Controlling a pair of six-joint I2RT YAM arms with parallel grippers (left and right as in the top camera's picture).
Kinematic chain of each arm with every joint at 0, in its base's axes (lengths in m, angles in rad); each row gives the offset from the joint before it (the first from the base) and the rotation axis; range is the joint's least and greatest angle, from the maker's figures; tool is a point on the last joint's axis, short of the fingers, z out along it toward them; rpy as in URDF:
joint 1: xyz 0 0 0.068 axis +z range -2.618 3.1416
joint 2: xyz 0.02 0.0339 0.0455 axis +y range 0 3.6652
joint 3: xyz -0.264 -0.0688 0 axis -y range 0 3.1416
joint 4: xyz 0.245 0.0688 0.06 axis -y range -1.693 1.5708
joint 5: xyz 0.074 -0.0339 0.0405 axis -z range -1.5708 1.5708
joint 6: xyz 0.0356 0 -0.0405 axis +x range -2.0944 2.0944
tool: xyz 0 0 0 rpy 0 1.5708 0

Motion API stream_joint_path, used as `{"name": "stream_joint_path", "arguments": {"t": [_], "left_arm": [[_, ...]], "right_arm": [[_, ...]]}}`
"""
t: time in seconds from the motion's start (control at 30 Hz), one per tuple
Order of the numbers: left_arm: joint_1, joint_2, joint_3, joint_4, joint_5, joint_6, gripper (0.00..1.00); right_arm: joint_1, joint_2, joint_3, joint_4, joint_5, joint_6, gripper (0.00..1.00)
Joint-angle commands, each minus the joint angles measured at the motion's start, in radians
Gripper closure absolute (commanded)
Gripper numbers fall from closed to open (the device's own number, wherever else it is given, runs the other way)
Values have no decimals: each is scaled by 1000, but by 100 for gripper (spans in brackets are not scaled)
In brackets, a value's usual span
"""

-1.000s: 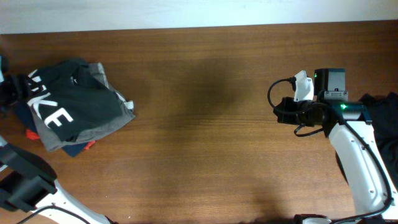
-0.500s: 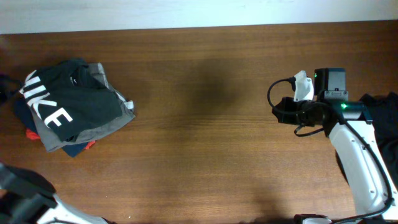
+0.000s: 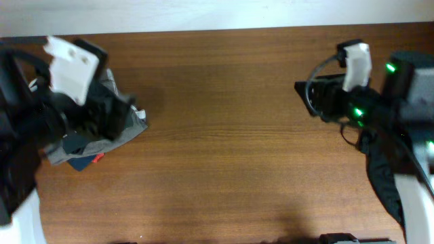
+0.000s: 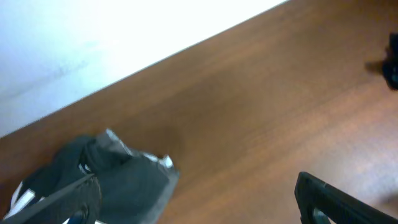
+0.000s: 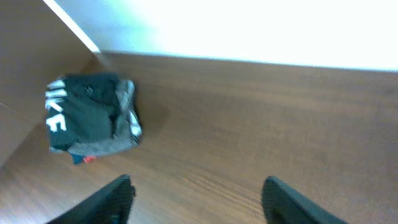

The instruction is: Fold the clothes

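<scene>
The clothes are a folded stack (image 5: 90, 118) at the table's left end, with a black top with white lettering uppermost, then grey, blue and a bit of red. In the overhead view my raised left arm (image 3: 41, 115) hides most of that stack; only its grey corner (image 3: 129, 129) and blue edge (image 3: 85, 161) show. My left gripper (image 4: 196, 208) is open above the table, its left finger over the stack's edge (image 4: 130, 183). My right gripper (image 5: 199, 205) is open too and holds nothing, far to the right of the stack.
The brown wooden table (image 3: 224, 135) runs to a white wall at its far edge (image 3: 203, 13). My right arm (image 3: 380, 108) stands high at the right end. A dark blurred shape (image 4: 392, 62) shows at the right edge of the left wrist view.
The right gripper has opened and its arm has lifted toward the camera. The left arm has swung in and up over the stack and now covers the lettering from above.
</scene>
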Motion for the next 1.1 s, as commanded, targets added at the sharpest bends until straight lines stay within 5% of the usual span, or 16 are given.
{"name": "stream_joint_path", "arguments": {"t": [0.0,0.53,0.83,1.07], "left_arm": [[-79,-19,-1,-99,-132,-65,1],[-95,-20,-1,-138,-64,-71,1],[-95,-20,-1,-138,-64,-71,1],[-95,-20,-1,-138,-64,-72,1]], "right_arm": [[5,-90,18,-30,-9,-26,1],[5,-121,17,-62,-8,-27,1],[68,-219,-31,-80,373,-158,1],[89,-502,-366,69,639,-224,1]]}}
